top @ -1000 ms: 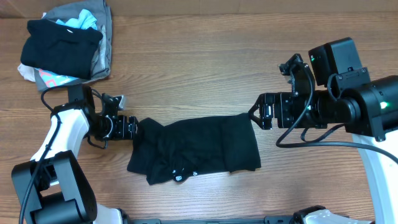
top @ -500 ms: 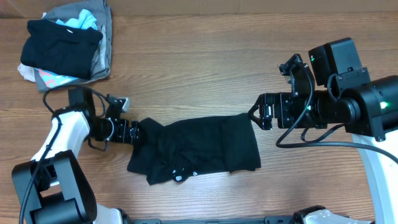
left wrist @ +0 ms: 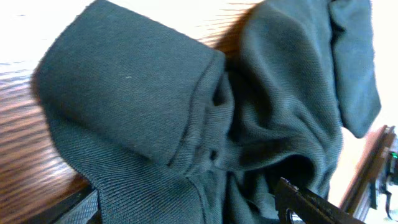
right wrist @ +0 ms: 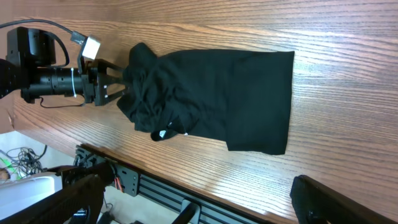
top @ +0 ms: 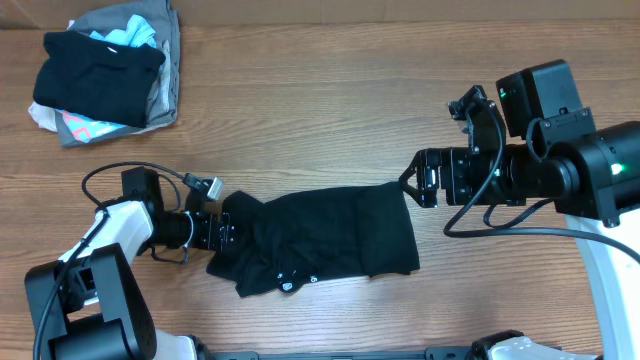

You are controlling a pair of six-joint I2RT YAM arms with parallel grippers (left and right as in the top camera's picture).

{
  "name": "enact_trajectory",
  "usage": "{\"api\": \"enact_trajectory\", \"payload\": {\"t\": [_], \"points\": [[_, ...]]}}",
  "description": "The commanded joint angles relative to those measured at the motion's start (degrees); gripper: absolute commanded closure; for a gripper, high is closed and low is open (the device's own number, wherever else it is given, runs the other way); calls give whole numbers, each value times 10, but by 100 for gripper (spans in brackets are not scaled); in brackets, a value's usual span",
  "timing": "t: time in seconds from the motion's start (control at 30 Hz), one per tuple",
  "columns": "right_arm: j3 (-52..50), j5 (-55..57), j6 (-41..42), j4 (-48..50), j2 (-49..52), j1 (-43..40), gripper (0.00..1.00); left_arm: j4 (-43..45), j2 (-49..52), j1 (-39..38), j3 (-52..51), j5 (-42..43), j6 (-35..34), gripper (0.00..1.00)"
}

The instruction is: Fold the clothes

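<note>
Straddling the bunched end of the T-shirt (top: 330, 235) with the left gripper (top: 223, 232) — spread wide. Hovering the right gripper (top: 408, 186), spread too, nearby.

Even overhead light; left wrist view overexposed, softly blurred.

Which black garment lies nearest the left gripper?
The black T-shirt mid-table; the left gripper is at its edge. The other black garment tops the far heap.
</note>
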Motion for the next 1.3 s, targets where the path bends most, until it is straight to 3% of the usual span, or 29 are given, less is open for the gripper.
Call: {"api": "enact_trajectory", "payload": {"t": [0.0, 0.33, 0.57, 0.8, 0.87, 0.97, 1.17, 1.27], "points": [[0, 2, -4, 1, -3, 2, 0, -21, 3, 1, -5, 49, 58, 18], [0, -12, -2, 8, -3, 2, 0, -51, 3, -3, -5, 78, 100, 19], [0, -14, -2, 10, -3, 2, 0, -43, 3, -55, -5, 67, 99, 21], [0, -20, 0, 10, -3, 2, 0, -3, 3, -110, -5, 13, 33, 21], [0, -24, 0, 10, -3, 2, 0, 10, 3, -123, -5, -19, 4, 32], [0, -24, 0, 10, -3, 2, 0, 13, 3, -131, -5, -30, -8, 36], [0, -24, 0, 10, -1, 2, 0, 13, 3, -130, 8, -47, -47, 93], [0, -24, 0, 7, 0, 2, 0, 10, 3, -129, 47, -139, -115, 96]]}}
